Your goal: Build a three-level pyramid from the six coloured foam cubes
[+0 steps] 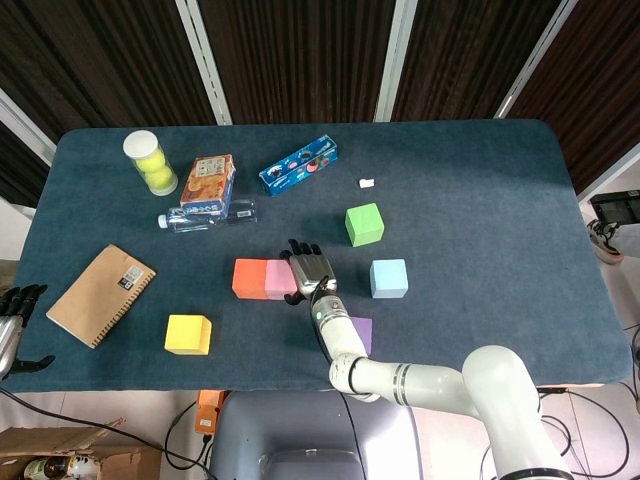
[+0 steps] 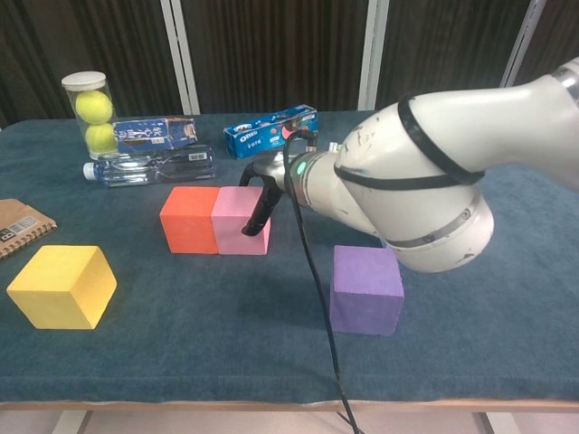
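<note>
An orange cube (image 1: 249,279) and a pink cube (image 1: 279,279) stand side by side, touching, near the table's middle. My right hand (image 1: 311,268) is at the pink cube's right side with its fingers stretched out and resting against the pink cube (image 2: 237,221); it holds nothing. In the chest view the right hand (image 2: 263,193) hangs its fingers down over that cube's right edge. A purple cube (image 1: 361,333) lies near the front edge under my forearm. The blue cube (image 1: 388,278), green cube (image 1: 364,224) and yellow cube (image 1: 188,334) stand apart. My left hand (image 1: 12,322) hangs off the table's left edge, fingers apart.
At the back left are a tube of tennis balls (image 1: 149,161), a snack box (image 1: 208,184), a water bottle (image 1: 208,215) and a blue biscuit pack (image 1: 298,165). A brown notebook (image 1: 101,294) lies at the left. A small white scrap (image 1: 366,183) sits behind the green cube.
</note>
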`<state>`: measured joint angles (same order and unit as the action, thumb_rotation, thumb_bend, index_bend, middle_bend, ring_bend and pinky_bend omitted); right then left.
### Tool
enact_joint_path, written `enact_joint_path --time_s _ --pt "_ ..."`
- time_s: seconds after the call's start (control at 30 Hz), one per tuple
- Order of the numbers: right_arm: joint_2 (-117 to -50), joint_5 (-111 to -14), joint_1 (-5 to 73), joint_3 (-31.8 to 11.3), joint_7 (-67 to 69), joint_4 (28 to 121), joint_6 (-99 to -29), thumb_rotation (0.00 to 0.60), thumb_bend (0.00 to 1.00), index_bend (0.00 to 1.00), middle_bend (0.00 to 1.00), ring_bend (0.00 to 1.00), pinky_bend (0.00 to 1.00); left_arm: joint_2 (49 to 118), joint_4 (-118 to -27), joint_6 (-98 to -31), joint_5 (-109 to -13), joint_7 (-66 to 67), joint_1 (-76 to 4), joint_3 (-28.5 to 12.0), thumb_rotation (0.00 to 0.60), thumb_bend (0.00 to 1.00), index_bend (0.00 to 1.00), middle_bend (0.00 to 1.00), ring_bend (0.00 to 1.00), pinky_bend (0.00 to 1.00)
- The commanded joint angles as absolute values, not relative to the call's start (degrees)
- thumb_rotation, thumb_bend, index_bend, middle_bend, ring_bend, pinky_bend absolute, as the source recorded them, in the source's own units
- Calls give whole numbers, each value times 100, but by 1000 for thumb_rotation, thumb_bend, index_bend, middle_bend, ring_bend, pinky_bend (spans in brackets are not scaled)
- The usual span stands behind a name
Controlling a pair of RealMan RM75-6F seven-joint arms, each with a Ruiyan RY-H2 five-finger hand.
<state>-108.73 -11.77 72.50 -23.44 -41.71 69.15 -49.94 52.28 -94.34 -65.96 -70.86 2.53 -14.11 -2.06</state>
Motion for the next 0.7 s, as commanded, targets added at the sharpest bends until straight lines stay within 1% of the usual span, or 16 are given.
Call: enact_joint_path --time_s 0.03,0.2,0.3,0.4,0.5,0.7 --pt "-10859 -1139 7260 -2336 -4189 6915 -4979 600 204 89 0 0 0 5231 -9423 -6584 -7088 240 -1409 -209 600 98 96 70 1 123" --pt "-10812 -1071 7270 -2308 -4235 6963 -4980 600 204 7 0 0 0 5232 -9411 -6569 -7087 235 -1408 -219 600 99 96 70 1 123" --pt "-10718 -1075 7249 -2281 -4267 7108 -5045 600 204 0 0 0 0 5223 -9412 -6571 -7084 238 -1398 -219 600 99 96 70 1 123" --pt "-10476 -1156 7162 -2221 -4307 7472 -5217 600 204 0 0 0 0 5204 -9416 -6578 -7062 240 -1383 -224 600 98 97 70 1 123" --pt "-10069 -1266 6983 -2154 -4309 8066 -5442 600 203 0 0 0 0 5191 -9422 -6586 -7051 229 -1372 -234 600 98 96 70 1 123" --pt "-8948 -1544 6494 -1885 -4326 9365 -5890 600 203 0 0 0 0 5203 -9429 -6607 -7055 255 -1353 -236 600 99 96 70 1 123"
